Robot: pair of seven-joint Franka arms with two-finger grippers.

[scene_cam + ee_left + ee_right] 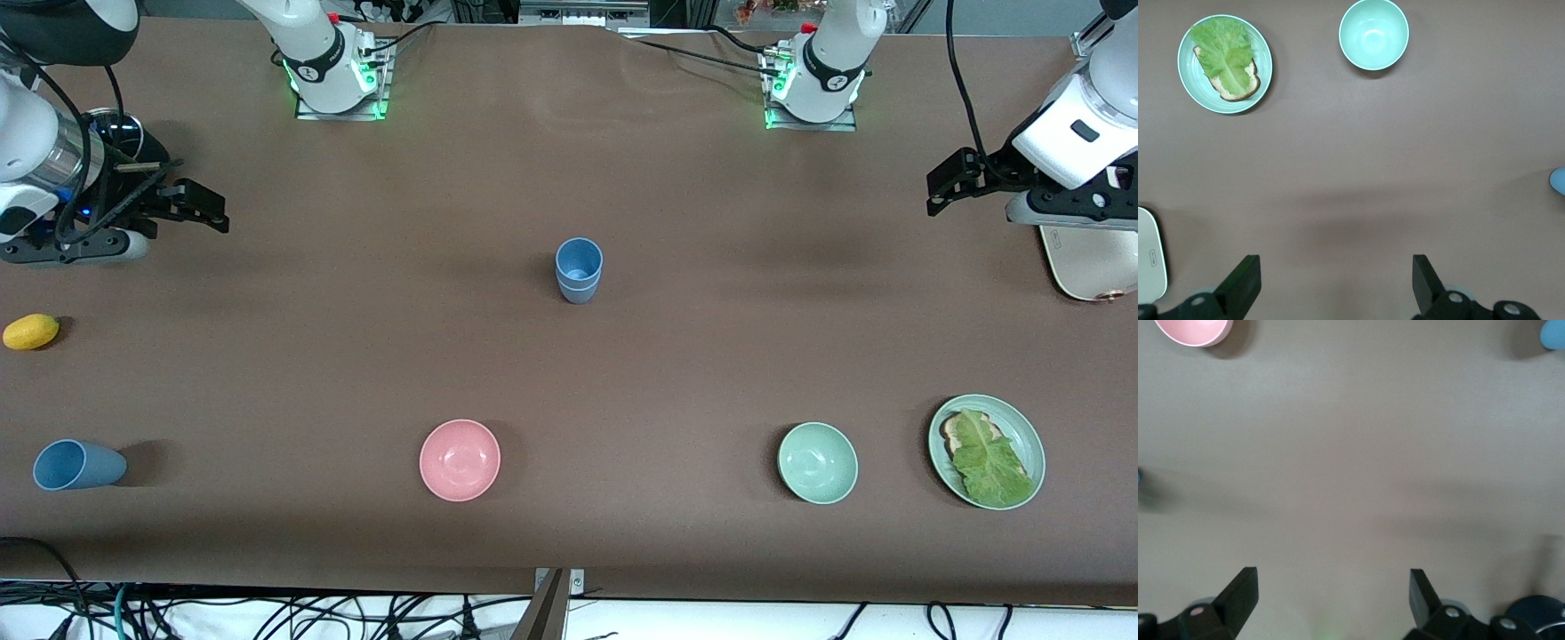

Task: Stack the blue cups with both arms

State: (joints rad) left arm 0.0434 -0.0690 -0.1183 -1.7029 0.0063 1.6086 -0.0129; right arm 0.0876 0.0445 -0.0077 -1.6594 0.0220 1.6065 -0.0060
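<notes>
Both arms wait, left gripper (949, 182) open

Two stacked cups (579, 269) mid-bench, two bowls (460, 460) nearer the camera, third cup (77, 465) lying toward the right arm's end, plate (987, 452) toward the left arm's.

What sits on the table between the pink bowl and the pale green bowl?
Nothing: the front view shows only bare brown table between the pink bowl and the pale green bowl.
</notes>
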